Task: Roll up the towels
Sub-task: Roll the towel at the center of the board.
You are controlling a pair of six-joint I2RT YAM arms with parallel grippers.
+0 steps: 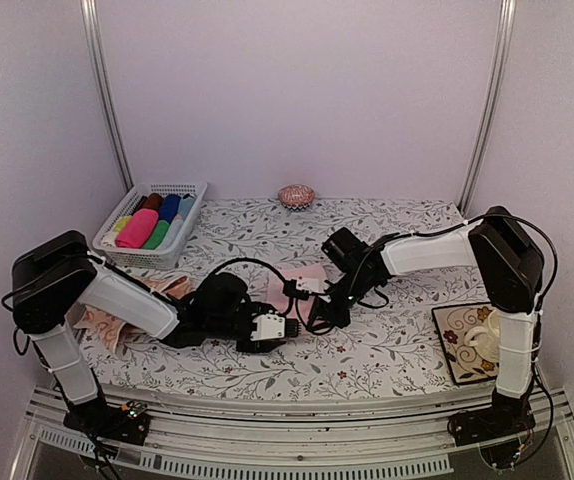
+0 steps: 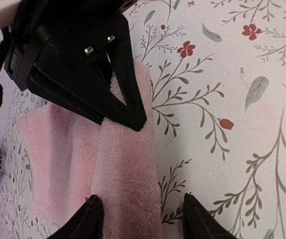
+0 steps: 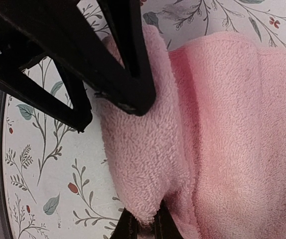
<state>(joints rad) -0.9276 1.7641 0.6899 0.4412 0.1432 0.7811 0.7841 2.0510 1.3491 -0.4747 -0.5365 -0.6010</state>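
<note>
Floral worktop (image 1: 387,350), pink towel (image 1: 302,280) at centre, rolled fold (image 2: 128,189) lying parallel to near edge. My right end effector (image 3: 143,226) pinches its right end; left end effector (image 2: 145,219) straddles the left end, half-wide, gripping nothing.

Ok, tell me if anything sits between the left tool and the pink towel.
Nothing visible does: the left tool straddles the folded edge of the pink towel, and the right tool pinches that edge farther along.
</note>
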